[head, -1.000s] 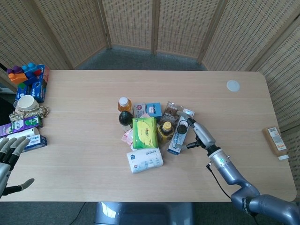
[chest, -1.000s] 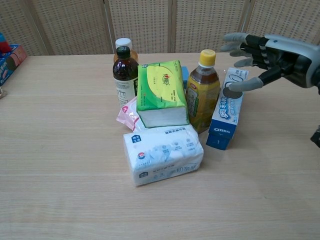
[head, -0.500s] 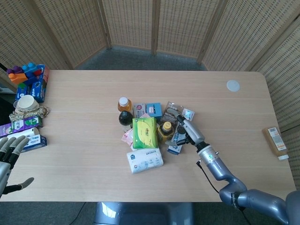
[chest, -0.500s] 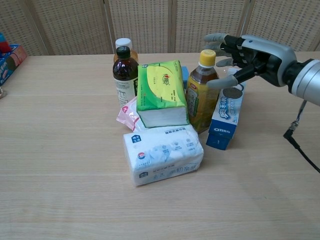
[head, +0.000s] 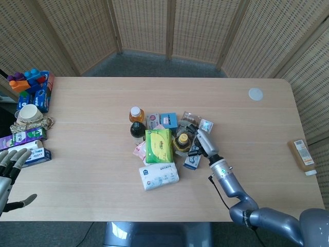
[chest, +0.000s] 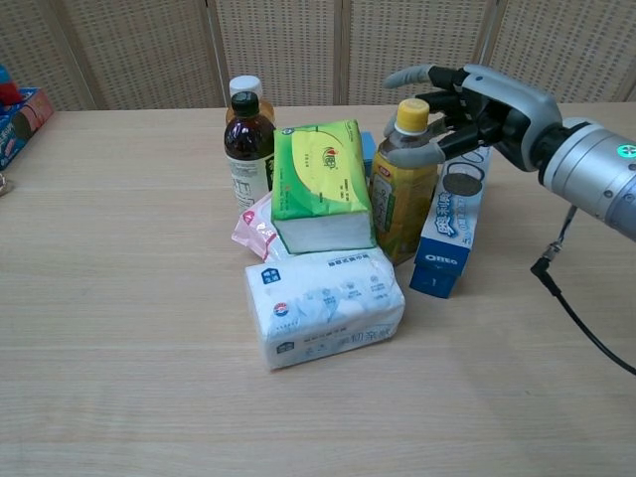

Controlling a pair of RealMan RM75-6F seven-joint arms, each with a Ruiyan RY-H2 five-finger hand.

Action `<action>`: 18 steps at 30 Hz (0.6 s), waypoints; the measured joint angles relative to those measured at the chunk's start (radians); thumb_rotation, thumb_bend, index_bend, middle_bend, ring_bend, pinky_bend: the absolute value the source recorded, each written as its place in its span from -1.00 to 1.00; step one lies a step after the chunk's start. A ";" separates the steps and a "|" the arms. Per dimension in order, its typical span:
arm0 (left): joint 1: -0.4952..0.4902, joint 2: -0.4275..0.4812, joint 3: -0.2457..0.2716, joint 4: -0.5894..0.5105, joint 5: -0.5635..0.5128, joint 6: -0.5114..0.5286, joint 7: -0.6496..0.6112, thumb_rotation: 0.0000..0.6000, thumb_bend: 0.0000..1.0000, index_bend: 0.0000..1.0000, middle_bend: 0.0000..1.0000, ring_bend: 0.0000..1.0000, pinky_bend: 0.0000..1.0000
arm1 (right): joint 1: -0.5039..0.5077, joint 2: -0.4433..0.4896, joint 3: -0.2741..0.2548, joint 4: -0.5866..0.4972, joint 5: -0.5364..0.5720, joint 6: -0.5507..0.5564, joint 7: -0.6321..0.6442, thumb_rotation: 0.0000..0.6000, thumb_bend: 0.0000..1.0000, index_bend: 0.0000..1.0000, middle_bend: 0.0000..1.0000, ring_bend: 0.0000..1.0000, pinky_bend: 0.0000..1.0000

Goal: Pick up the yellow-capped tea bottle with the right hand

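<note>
The yellow-capped tea bottle (chest: 402, 194) stands upright in the cluster at mid-table, between a green tissue pack and a blue Oreo box; in the head view the tea bottle (head: 181, 143) shows from above. My right hand (chest: 467, 107) has come in from the right at the height of the bottle's neck. Its fingers (chest: 417, 76) stretch behind and above the cap, and the thumb (chest: 415, 155) lies across the bottle's shoulder in front. The fingers are spread and do not clasp the bottle. In the head view the right hand (head: 198, 139) lies beside the bottle. My left hand (head: 9, 172) hangs open off the table's left edge.
Green tissue pack (chest: 320, 184) and white tissue pack (chest: 323, 303) crowd the bottle's left and front. The Oreo box (chest: 449, 224) leans against its right, under my wrist. A dark bottle (chest: 248, 149) and a white-capped bottle (chest: 244, 89) stand behind. Toy blocks (head: 33, 87) sit far left.
My right hand has moved left, from over the Oreo box to the tea bottle's neck. Its fingers now reach behind the cap and the thumb reaches the bottle's shoulder. The left hand is unchanged.
</note>
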 measured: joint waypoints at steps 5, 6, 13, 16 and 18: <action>-0.005 -0.004 -0.002 0.000 -0.007 -0.010 0.007 1.00 -1.00 -1.00 -1.00 -1.00 -1.00 | 0.008 -0.050 0.017 0.030 0.013 0.019 -0.020 1.00 -1.00 -0.47 0.14 -0.30 0.19; -0.005 -0.004 -0.002 0.000 -0.007 -0.009 0.007 1.00 -1.00 -1.00 -1.00 -1.00 -1.00 | 0.009 -0.058 0.021 0.036 0.016 0.023 -0.025 1.00 -1.00 -0.43 0.19 -0.25 0.25; -0.004 -0.003 -0.001 0.001 -0.008 -0.008 0.004 1.00 -1.00 -1.00 -1.00 -1.00 -1.00 | 0.009 -0.104 0.029 0.111 0.021 0.051 -0.034 1.00 -1.00 -0.11 0.57 0.11 0.69; -0.005 -0.003 -0.001 0.001 -0.007 -0.010 0.004 1.00 -1.00 -1.00 -1.00 -1.00 -1.00 | 0.007 -0.115 0.028 0.142 0.017 0.059 -0.001 1.00 -0.98 -0.04 0.68 0.19 0.83; -0.005 -0.003 -0.001 0.001 -0.007 -0.011 0.004 1.00 -1.00 -1.00 -1.00 -1.00 -1.00 | 0.005 -0.117 0.028 0.150 0.008 0.070 0.017 1.00 -0.94 -0.01 0.73 0.22 0.86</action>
